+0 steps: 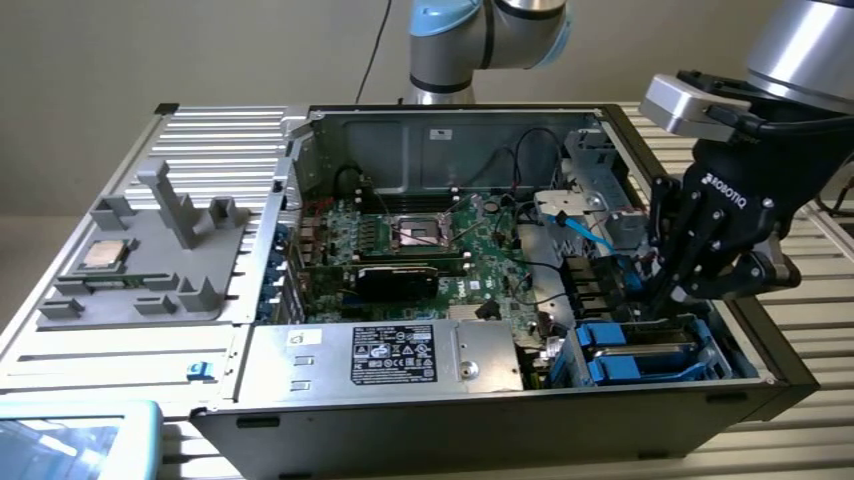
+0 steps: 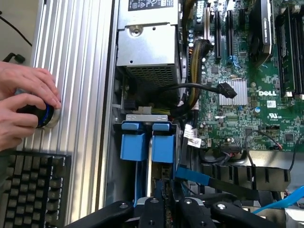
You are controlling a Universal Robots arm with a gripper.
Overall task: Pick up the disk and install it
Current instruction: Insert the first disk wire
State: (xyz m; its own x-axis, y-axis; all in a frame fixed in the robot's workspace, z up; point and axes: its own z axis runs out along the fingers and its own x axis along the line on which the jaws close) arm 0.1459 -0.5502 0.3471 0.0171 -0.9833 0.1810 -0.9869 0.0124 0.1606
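**Claw down at the drive bay**

The gripper (image 1: 662,302) is hanging inside the open computer case (image 1: 400,145) at the exterior view's right, with its tip just above the drive bay. The disk (image 1: 641,350), in its blue carrier, is lying in that bay beside the silver power supply (image 1: 400,355). I cannot tell whether the claw is clenched on it or only near it. In the wrist view a person's hands (image 2: 23,83) are resting on a round knob (image 2: 45,116) next to a keyboard (image 2: 33,190).

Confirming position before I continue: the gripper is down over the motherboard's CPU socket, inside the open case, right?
Wrong spot: the exterior view shows the gripper down at the blue drive carriers, inside the open case.
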